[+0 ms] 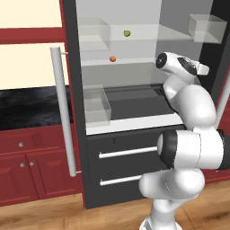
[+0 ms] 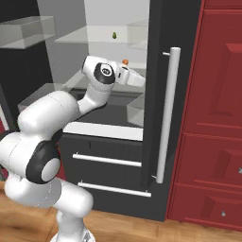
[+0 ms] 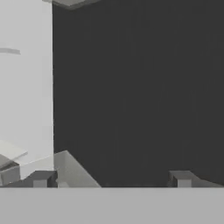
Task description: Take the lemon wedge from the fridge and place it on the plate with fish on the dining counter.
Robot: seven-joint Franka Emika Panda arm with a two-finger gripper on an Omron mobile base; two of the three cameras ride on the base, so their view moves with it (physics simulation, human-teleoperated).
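Left base view: fridge (image 1: pixel 112 148) bears no readable writing.

Kitchen, likely home: open fridge (image 1: pixel 134 90), red cabinets (image 1: pixel 27 170), wood floor (image 1: pixel 67 215).

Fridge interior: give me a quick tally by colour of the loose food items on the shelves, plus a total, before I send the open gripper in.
Yellow-green: 1, the lemon wedge on the upper shelf.
Orange: 1, the small orange ball on the shelf below it.
Total: 2
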